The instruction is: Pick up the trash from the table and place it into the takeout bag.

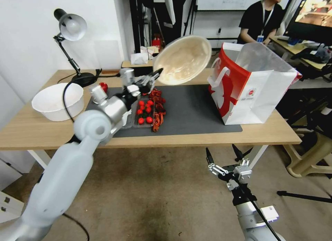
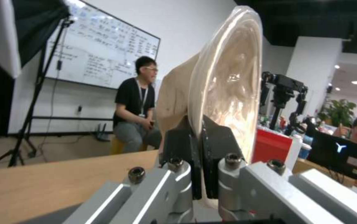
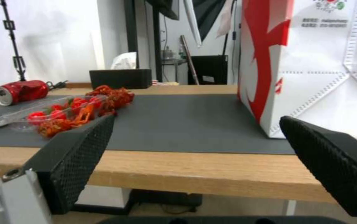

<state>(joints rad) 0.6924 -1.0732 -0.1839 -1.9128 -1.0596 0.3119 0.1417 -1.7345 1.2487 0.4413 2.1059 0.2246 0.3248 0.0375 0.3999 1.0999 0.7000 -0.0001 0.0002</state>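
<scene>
My left gripper (image 1: 156,75) is shut on the rim of a beige paper bowl (image 1: 183,59), held tilted on its side above the dark grey mat (image 1: 193,109), left of the takeout bag (image 1: 249,87). Up close, the black fingers (image 2: 186,140) pinch the bowl (image 2: 228,77) edge. A crushed red can (image 1: 103,86) lies at the mat's back left. A clear tray of red leftovers (image 1: 147,111) sits mid-mat. My right gripper (image 1: 221,149) hangs open just in front of the table's front edge (image 1: 207,139), facing the bag (image 3: 311,62), the can (image 3: 21,91) and the leftovers (image 3: 62,113).
A large white bowl (image 1: 57,101) stands on the table's left end, with a desk lamp (image 1: 71,26) behind it. A tissue box (image 1: 140,57) sits at the back edge. A person sits behind the bag. The mat between tray and bag is bare but for red crayfish beside the tray.
</scene>
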